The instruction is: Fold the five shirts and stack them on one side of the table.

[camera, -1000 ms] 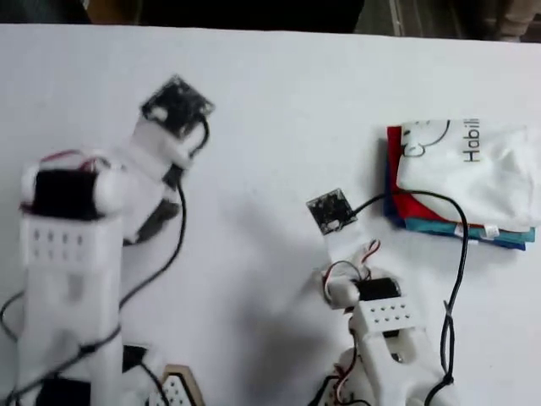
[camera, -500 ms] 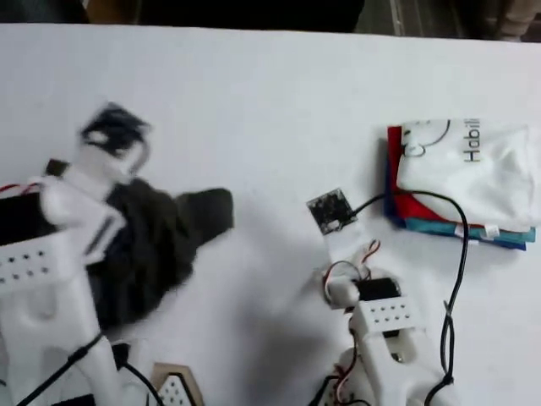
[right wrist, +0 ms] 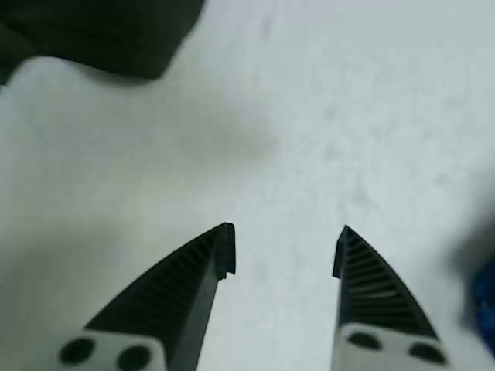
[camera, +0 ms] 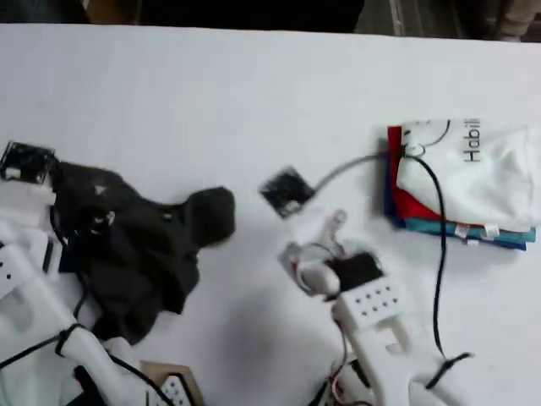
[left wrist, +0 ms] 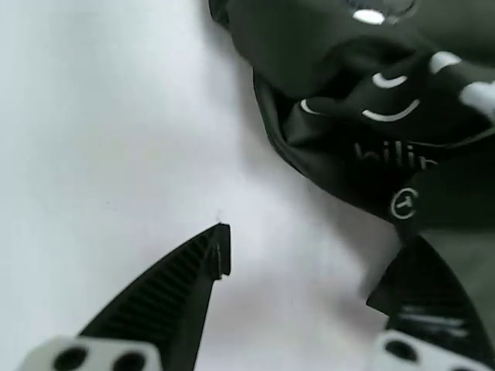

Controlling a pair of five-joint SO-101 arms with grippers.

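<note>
Black shirt (camera: pixel 139 241) lies far from folded stack (camera: pixel 473 169); left gripper (left wrist: pixel 317 241), right gripper (right wrist: pixel 285 232) spread.

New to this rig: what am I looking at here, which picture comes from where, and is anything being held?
Two small robot arms sit side by side at a white table. The high view looks down from a fixed camera; the other two come from cameras on each arm's wrist. A crumpled black shirt lies on the table's left; a stack of folded shirts sits on its right. The left gripper is open at the black shirt's edge, the right gripper open over bare table. Nothing is held.
</note>
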